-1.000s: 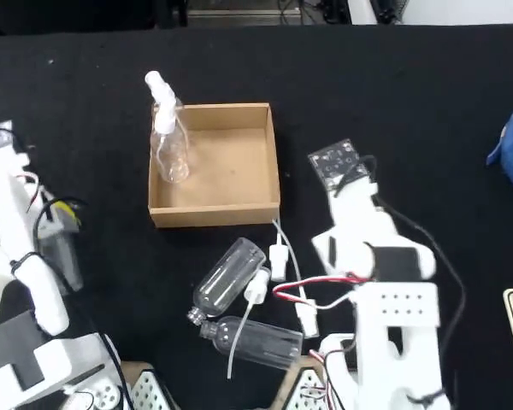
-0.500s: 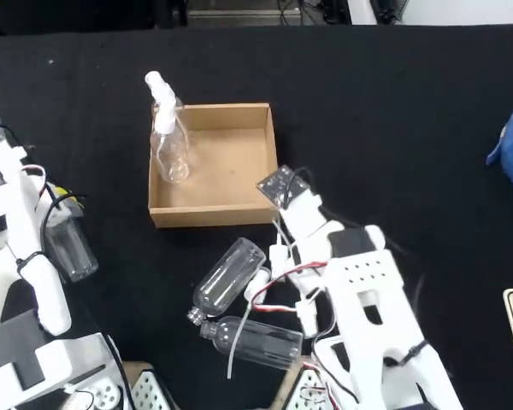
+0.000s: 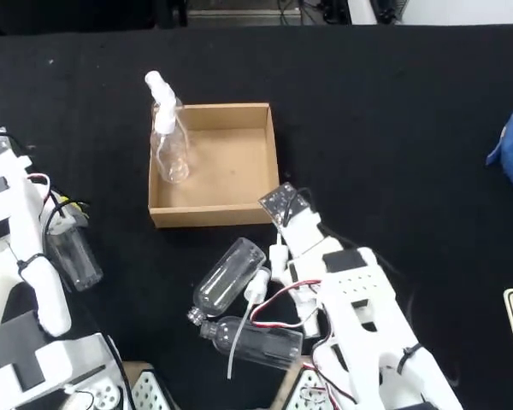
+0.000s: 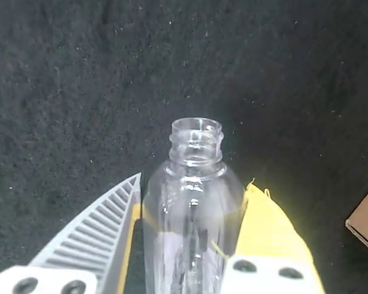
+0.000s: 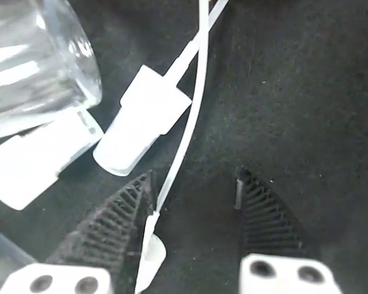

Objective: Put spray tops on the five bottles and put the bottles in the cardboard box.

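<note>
The left gripper [image 4: 194, 181] is clenched on a clear bottle [image 4: 195, 214], its open neck beyond the tips. The right gripper [image 5: 193, 184] hangs released over 1 spray top [image 5: 142, 119] just ahead. It looks like light, slippery plastic with a bendy tube [image 5: 187, 131], probably best pinched at the stiff cap.

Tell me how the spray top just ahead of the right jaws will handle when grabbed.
Probably light: the spray top is small, hollow plastic. Its thin dip tube looks floppy and may trail or snag. Being rounded, it could roll toward the clear bottle if nudged.
</note>
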